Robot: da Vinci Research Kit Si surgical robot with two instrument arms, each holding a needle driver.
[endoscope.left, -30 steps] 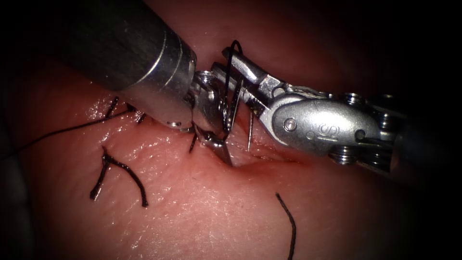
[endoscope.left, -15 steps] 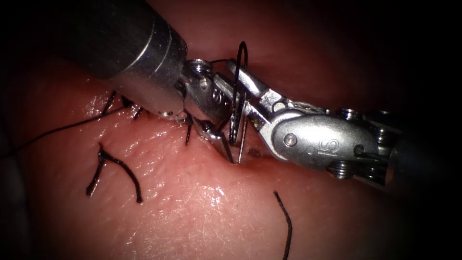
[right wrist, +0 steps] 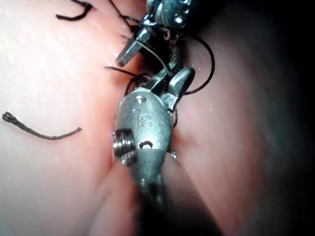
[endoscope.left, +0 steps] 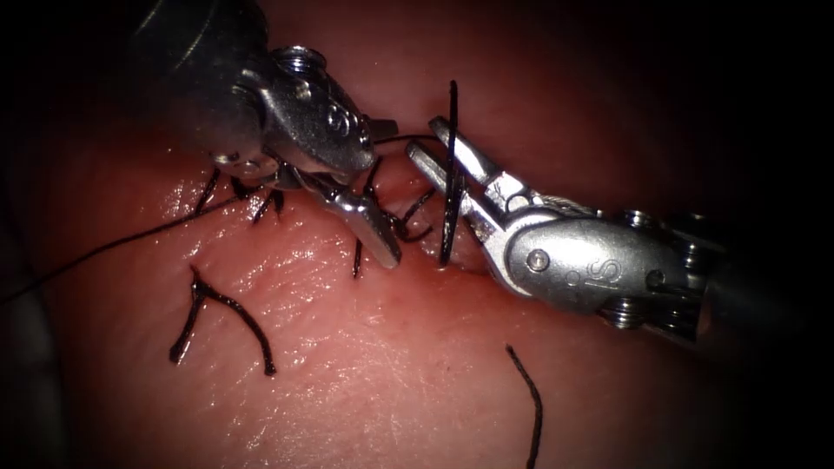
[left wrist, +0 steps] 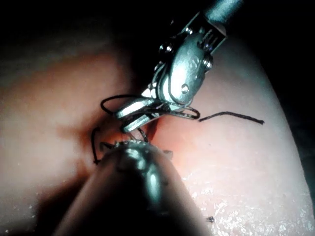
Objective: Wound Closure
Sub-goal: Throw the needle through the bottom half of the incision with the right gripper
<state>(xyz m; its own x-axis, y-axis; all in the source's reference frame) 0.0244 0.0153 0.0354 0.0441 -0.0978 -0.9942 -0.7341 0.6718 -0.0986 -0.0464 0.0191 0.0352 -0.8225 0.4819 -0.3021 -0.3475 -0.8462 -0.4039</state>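
Several stitches point(endoscope.left: 269, 204) are already placed along the cut at the endoscope view's left, and the knotted cut ends point(endoscope.left: 221, 308) of another are spread on the tissue point(endoscope.left: 391, 365) below them. A loose piece of thread point(endoscope.left: 526, 399) lies apart on the surface of the tissue at lower right. The closure is judged to be well under way but unfinished: the needle is loaded, and the cut toward the right, beneath the right tool, is not seen to be stitched.

The needle point(endoscope.left: 452, 113) is held by the right tool point(endoscope.left: 426, 139), gripped about midway along its curve. It is seen nearly edge-on and upright, with its lower end at the tissue just beside the cut. Whether that end is in the tissue cannot be told. The right tool's fingers point(endoscope.left: 469, 161) are closed on the needle near their base, while their tips stand slightly parted.

The left tool point(endoscope.left: 382, 243) is set just left of the needle, apart from it. Its fingers point(endoscope.left: 365, 221) are seen spread wide open, one pointed down at the tissue and the other off to the right; nothing is clearly held between them. A long thread point(endoscope.left: 113, 243) is trailed away to the left from the stitches.
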